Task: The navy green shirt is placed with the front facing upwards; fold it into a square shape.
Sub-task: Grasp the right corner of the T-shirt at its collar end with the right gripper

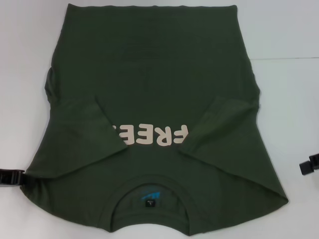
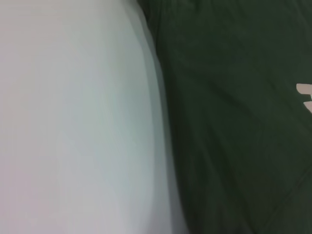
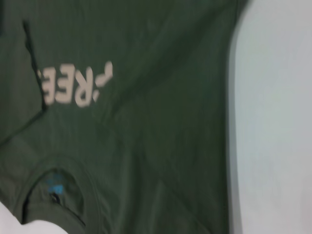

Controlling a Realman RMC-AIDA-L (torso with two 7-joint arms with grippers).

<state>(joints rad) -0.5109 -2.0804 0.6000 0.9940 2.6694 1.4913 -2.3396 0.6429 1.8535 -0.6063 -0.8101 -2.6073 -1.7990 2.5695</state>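
Two end effectors low, left (image 1: 12,177) touching shirt (image 1: 149,79), right (image 1: 310,167) seemingly apart

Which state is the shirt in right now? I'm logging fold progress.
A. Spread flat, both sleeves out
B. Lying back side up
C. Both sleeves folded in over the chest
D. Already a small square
C: in the head view both sleeves of the navy green shirt lie folded inward, partly covering the lettering, with the collar nearest the robot.
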